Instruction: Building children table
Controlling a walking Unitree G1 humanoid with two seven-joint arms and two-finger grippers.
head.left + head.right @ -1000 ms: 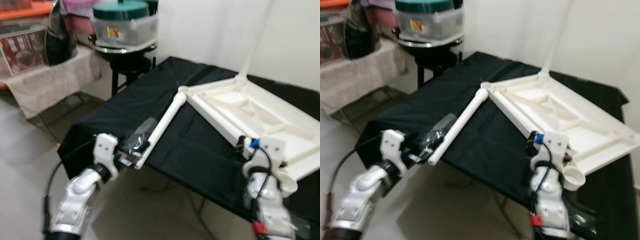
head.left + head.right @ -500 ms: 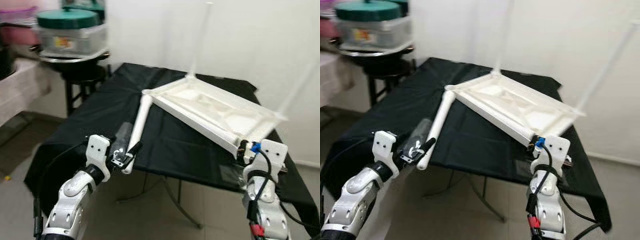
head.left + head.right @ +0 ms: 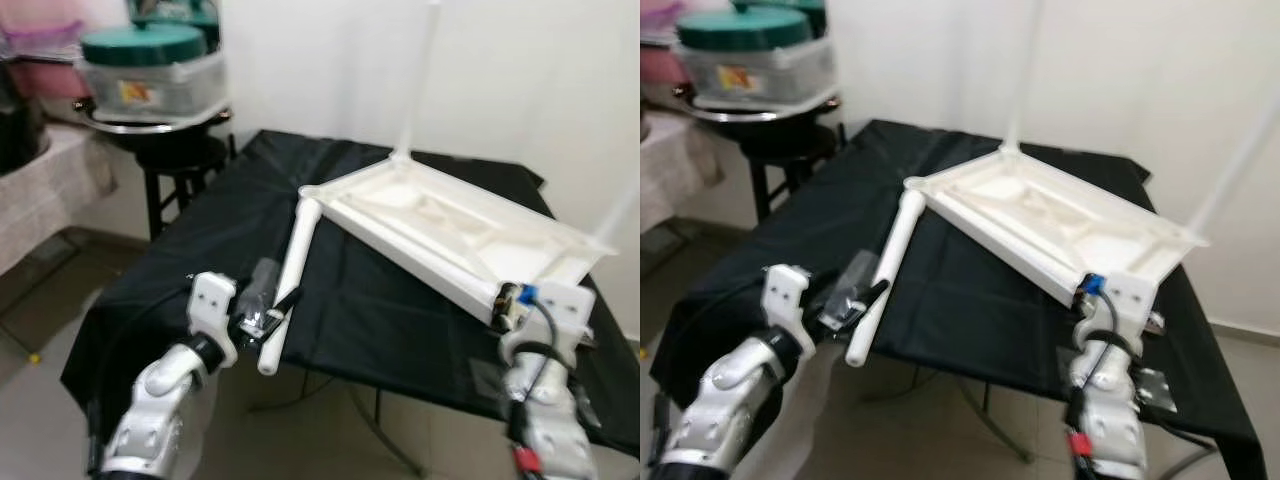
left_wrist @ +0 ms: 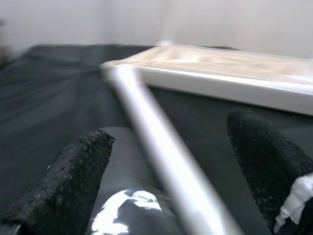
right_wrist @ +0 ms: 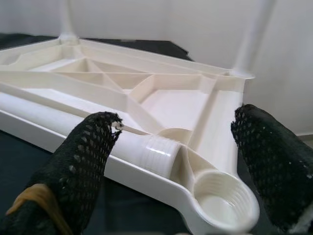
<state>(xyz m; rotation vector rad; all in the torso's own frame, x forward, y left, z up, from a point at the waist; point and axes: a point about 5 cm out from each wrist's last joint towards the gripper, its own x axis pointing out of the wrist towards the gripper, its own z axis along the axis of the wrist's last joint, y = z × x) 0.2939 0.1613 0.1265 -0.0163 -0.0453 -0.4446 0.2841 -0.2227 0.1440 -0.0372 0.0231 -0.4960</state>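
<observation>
Left gripper [image 4: 171,161] spread wide, white table leg [image 4: 156,147] running between its fingers; right gripper [image 5: 173,161] spread too, upturned tabletop's [image 5: 161,98] corner socket [image 5: 222,203] just ahead.

White tabletop [image 3: 450,235] upside down, two legs upright, loose leg [image 3: 290,280] slanting off its corner

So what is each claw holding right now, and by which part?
Left claw straddles the loose white leg near its free end, not clamped. Right claw is open at the tabletop corner, holding nothing.
</observation>
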